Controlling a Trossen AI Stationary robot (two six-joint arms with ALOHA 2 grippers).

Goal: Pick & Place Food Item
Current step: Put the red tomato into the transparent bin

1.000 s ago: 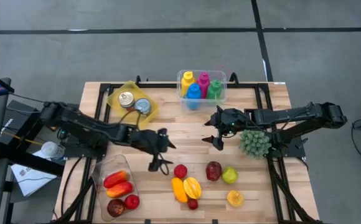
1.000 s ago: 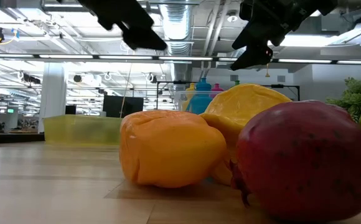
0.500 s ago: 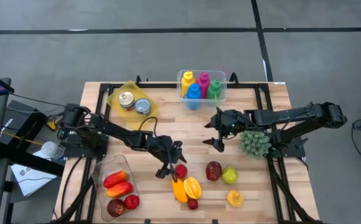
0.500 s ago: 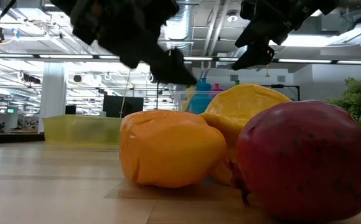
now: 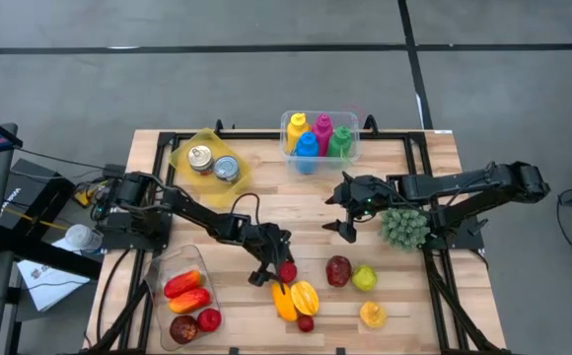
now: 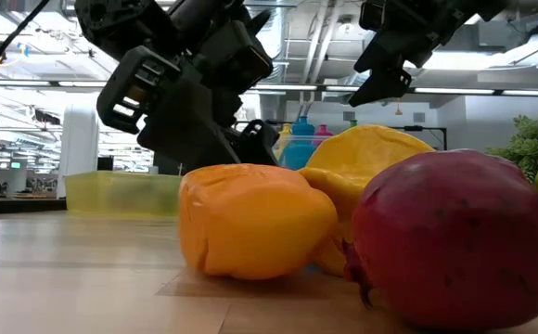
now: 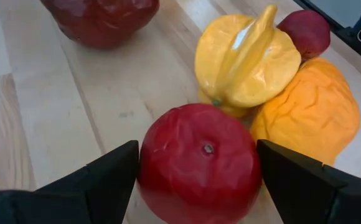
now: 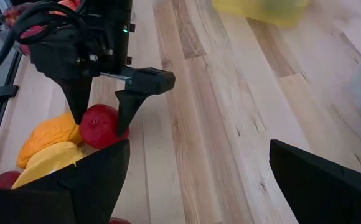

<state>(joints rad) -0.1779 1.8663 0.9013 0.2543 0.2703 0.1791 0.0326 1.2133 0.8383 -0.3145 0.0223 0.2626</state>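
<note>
A red apple (image 7: 200,155) rests on the wooden table (image 5: 296,212), just on the far side of an orange fruit (image 5: 283,300) and a yellow starfruit (image 5: 307,296). My left gripper (image 5: 276,267) is open and low over the table, slanting down. Its fingers (image 8: 128,99) stand on either side of the apple (image 8: 99,126). My right gripper (image 5: 341,213) is open and hovers above the table right of centre, holding nothing. My left gripper has one finger (image 7: 109,177) close on each side of the apple's widest part (image 7: 149,168). It comes slanting down from the table's left. Whether the fingers touch the apple I cannot tell. The apple sits on the table.
A dark red pomegranate (image 5: 338,269), a green apple (image 5: 365,278), a yellow fruit (image 5: 373,314) and a small dark red fruit (image 5: 306,322) lie nearby. A clear container (image 5: 185,302) with red produce sits near left. A yellow tray (image 5: 210,161) with cans, a bottle bin (image 5: 319,138) and a green plant (image 5: 402,227) stand farther off.
My left gripper has come down and toward the table's right and near edge, from above the table's middle to the red apple, turning somewhat on the way. Its fingers now straddle the apple. The fruits have not moved.
</note>
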